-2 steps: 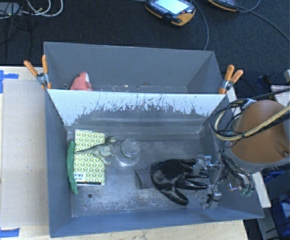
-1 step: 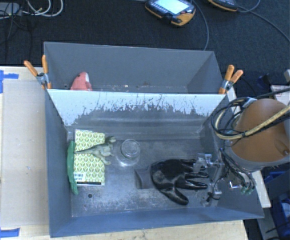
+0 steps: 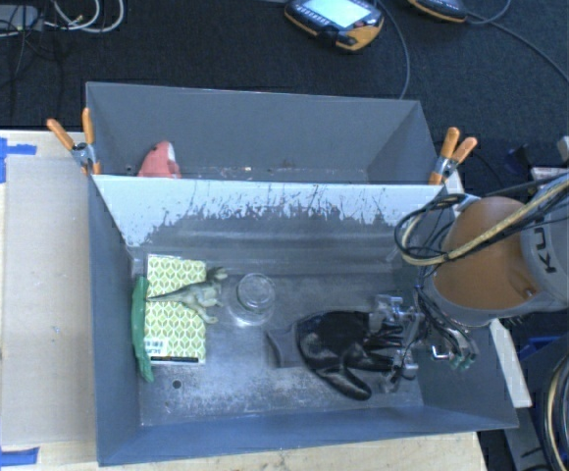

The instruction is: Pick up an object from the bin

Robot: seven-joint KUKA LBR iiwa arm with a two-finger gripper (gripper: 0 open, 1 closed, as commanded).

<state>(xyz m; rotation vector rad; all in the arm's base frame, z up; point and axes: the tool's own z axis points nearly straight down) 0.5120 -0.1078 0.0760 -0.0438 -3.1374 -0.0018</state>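
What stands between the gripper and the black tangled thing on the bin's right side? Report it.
Nothing visible does. The gripper sits right at the right end of the black tangled thing. The clear cup and the green patterned box lie farther left in the bin, clear of both.

The gripper [image 3: 402,347] sits low beside a black floppy thing [image 3: 332,345] at the right of the grey bin [image 3: 255,392]

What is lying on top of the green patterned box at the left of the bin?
A small grey-green object lies across the upper right corner of the green patterned box, reaching past its edge. Anything beneath the box is covered.
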